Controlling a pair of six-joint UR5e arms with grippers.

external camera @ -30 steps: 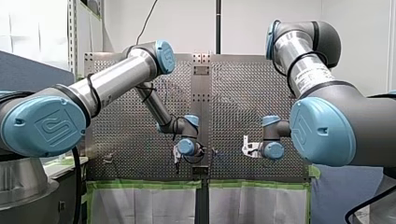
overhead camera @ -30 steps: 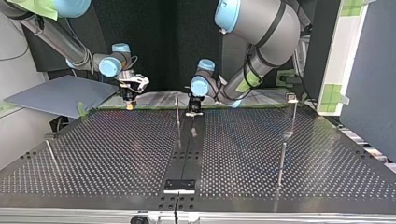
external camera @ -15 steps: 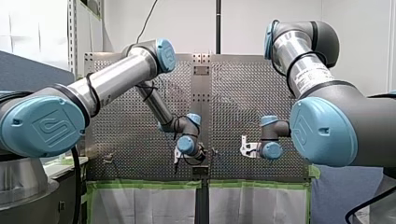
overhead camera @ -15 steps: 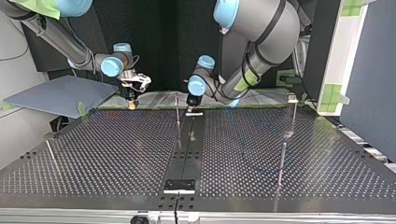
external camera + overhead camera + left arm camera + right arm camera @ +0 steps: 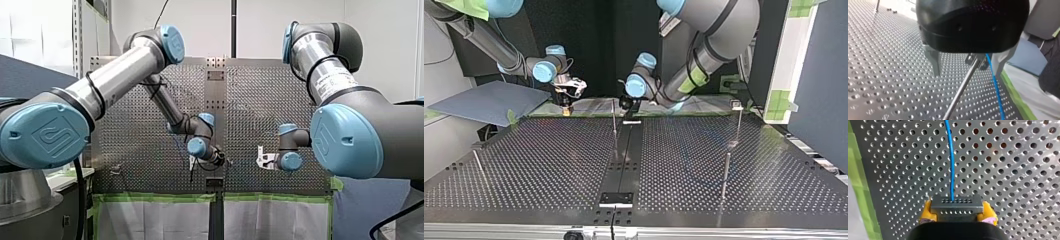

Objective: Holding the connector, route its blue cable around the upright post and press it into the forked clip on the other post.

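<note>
In the right wrist view my right gripper (image 5: 958, 213) has its yellow pads shut on the grey connector (image 5: 956, 206). The blue cable (image 5: 950, 157) runs straight ahead from it over the perforated plate. In the top view this gripper (image 5: 566, 109) hangs at the table's far edge, left of a thin upright post (image 5: 614, 122). My left gripper (image 5: 628, 106) stands just right of that post. Its metal fingers (image 5: 935, 63) are open, with a metal rod (image 5: 960, 90) and its end fitting between them. The blue cable (image 5: 996, 90) passes beside the rod, inside the other finger.
A post with a square clip head (image 5: 737, 105) stands at the top view's far right, and a shorter post (image 5: 725, 175) is nearer. Another rod (image 5: 479, 165) leans at the left. A grey sheet (image 5: 489, 102) lies off the table's far left. Green tape (image 5: 1018, 100) lines the table edge.
My left arm's wrist has lifted and turned, and its gripper has shifted left in the top view, closer to the middle post. My right gripper has barely moved and still holds the connector.
</note>
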